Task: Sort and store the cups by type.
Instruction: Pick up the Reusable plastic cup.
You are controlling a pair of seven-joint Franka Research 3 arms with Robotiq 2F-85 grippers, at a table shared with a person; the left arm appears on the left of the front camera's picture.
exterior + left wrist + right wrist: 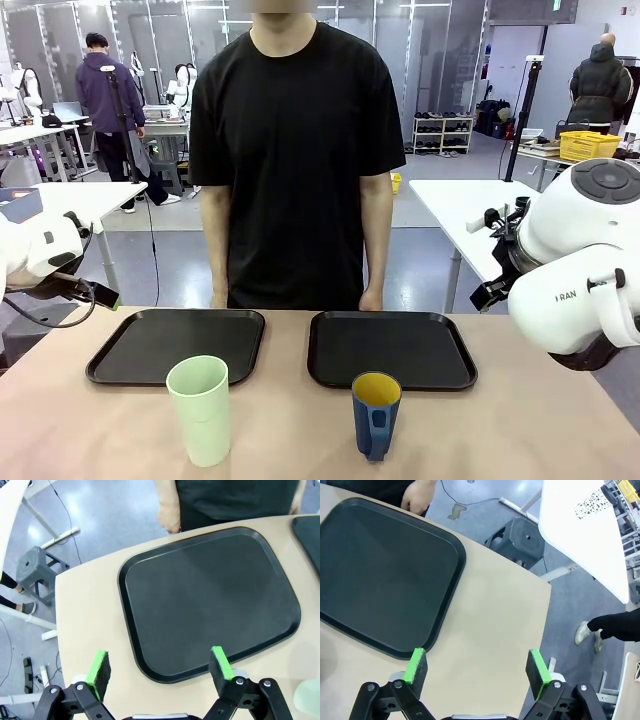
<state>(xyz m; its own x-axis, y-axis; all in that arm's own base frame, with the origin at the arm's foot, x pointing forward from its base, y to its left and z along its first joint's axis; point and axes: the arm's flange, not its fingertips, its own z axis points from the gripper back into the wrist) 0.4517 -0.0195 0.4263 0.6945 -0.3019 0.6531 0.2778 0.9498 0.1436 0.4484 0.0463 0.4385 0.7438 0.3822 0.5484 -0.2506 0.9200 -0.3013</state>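
Near the table's front edge stand the two cups. The tall pale mint-green tumbler (200,409) is front left, and its rim also shows as a pale edge (307,700) at the lower right of the left wrist view. The shorter dark blue mug (376,413), yellow inside, stands front centre-right with its handle toward me. My left gripper (160,667) hangs open above the near edge of the left black tray (210,600), nothing between its green pads. My right gripper (476,672) is open too, over bare tabletop beside the right black tray (375,575).
Two black trays (180,343) (390,348) lie side by side along the table's far edge. A person in a black T-shirt (295,150) stands at the far edge, hands resting by the trays. My arms sit high at the far left (35,250) and far right (585,260). Bare table surrounds the cups.
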